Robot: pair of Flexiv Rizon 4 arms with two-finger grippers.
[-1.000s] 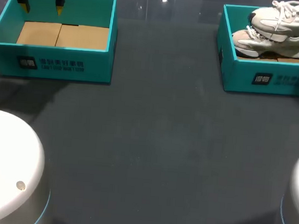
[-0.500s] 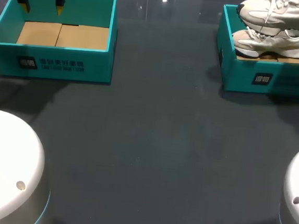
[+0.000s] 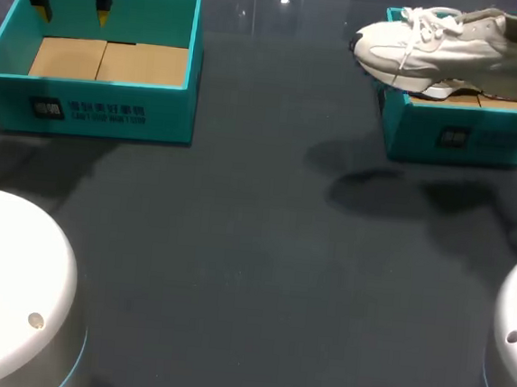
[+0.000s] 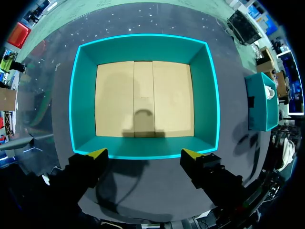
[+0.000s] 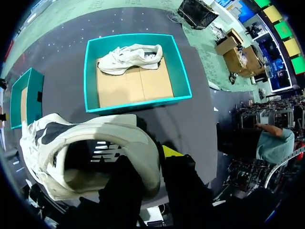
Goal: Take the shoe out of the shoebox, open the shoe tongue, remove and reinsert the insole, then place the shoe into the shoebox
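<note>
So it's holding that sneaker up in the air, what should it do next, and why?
Probably swing the white sneaker out over the table and lower it there: the right gripper pinches its heel collar, its toe hangs past the right shoebox's wall, and opening the tongue likely needs it resting.

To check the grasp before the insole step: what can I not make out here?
Right wrist view: one finger of the right pincer is hidden inside the lifted shoe; insole in shadow.
Head view: the lifted shoe covers most of the second shoe; the edge cuts the grasp.
</note>
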